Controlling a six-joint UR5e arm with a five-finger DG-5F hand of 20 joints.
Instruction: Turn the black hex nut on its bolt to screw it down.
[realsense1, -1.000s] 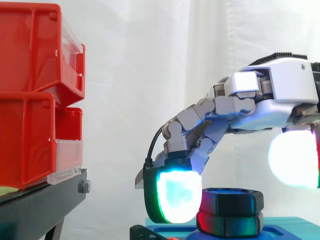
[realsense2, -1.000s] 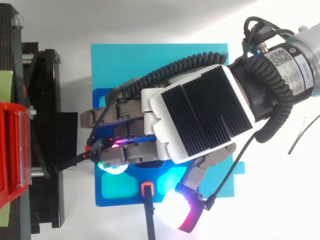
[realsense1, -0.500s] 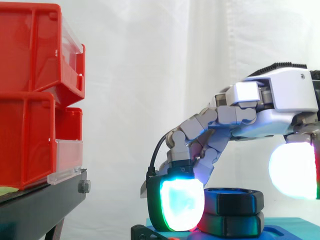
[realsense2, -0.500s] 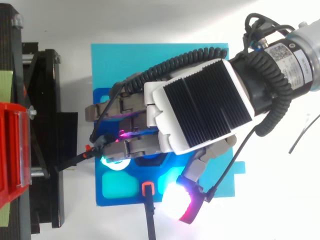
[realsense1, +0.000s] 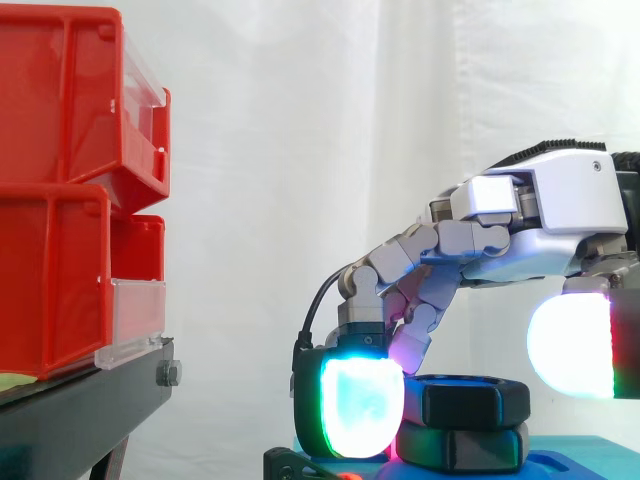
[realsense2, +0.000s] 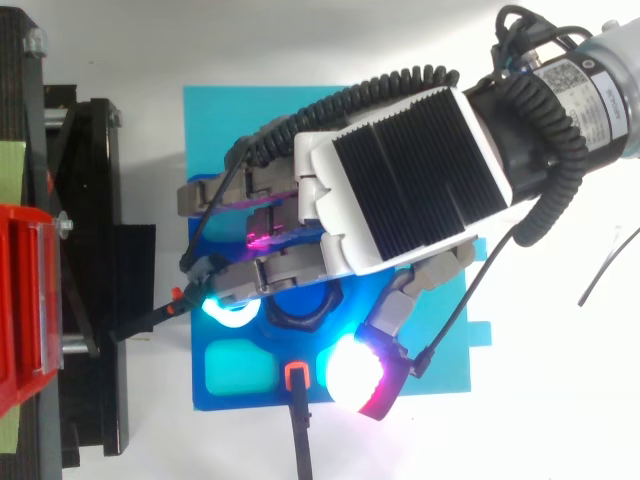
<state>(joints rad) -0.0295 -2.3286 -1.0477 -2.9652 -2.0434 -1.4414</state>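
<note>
Fingers (realsense1: 360, 408) curl round the black hex nut (realsense1: 465, 402) on the blue base (realsense2: 300, 115), pads against its side, thumb (realsense1: 572, 345) clear; the hand (realsense2: 400, 190) has swung round since a second ago, likely turning it.

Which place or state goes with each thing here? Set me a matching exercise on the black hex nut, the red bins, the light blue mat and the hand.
Things:
1. black hex nut
2. red bins
3. light blue mat
4. hand

Places or states:
A. stacked on the black stand, at the side view's left
B. reaching in from the right, fingers curled downward
C. spread flat beneath the nut
D. just under the curled fingers

Pairs: 1-D, 2-A, 3-C, 4-B
</note>
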